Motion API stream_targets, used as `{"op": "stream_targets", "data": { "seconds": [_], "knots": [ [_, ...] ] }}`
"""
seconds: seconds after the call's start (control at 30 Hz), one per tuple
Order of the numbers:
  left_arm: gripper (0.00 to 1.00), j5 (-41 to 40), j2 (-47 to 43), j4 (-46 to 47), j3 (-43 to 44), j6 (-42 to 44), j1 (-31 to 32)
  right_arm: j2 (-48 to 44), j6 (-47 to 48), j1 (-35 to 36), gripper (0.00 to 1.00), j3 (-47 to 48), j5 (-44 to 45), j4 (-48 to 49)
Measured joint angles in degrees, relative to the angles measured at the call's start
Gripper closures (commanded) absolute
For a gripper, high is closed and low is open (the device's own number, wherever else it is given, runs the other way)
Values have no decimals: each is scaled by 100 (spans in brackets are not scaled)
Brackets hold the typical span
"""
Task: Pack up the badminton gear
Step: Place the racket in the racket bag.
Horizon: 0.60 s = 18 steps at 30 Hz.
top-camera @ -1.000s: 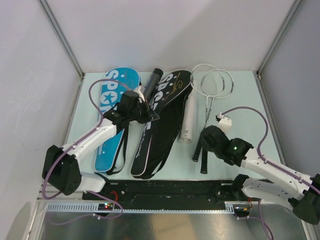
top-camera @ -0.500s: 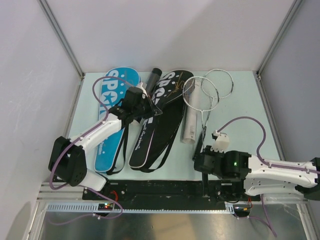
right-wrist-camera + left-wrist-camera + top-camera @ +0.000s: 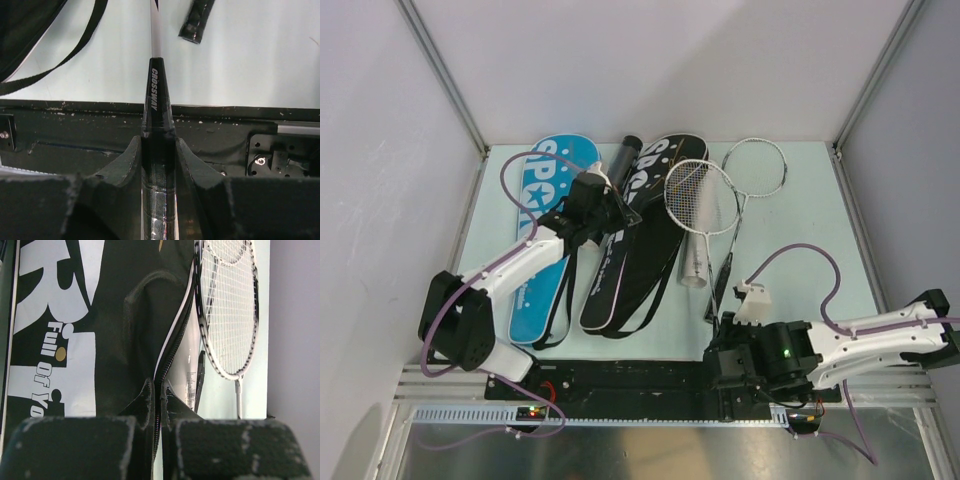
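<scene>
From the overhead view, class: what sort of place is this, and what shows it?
Probably a robot test cell: two arms bolted to a rail, white walls on a metal frame, rackets and covers staged on the table.

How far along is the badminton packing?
No racket is in a cover yet. In hand: the left tool pinches the zipper edge of the black cover, and the right tool grips a racket by its handle. Left: the other racket, white tube, black tube and blue cover lie loose.

A robot lab cell: white panel walls, aluminium posts, pale table.
</scene>
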State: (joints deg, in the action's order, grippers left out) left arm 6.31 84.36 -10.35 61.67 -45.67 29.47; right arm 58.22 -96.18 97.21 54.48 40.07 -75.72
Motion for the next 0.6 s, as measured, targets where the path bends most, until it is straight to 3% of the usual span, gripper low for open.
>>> {"op": "stream_targets", "data": {
  "seconds": [0.6],
  "knots": [
    [100,-199,111,98,332,-68,-92,780,-1113,822,100,129,-160,-42]
  ]
}}
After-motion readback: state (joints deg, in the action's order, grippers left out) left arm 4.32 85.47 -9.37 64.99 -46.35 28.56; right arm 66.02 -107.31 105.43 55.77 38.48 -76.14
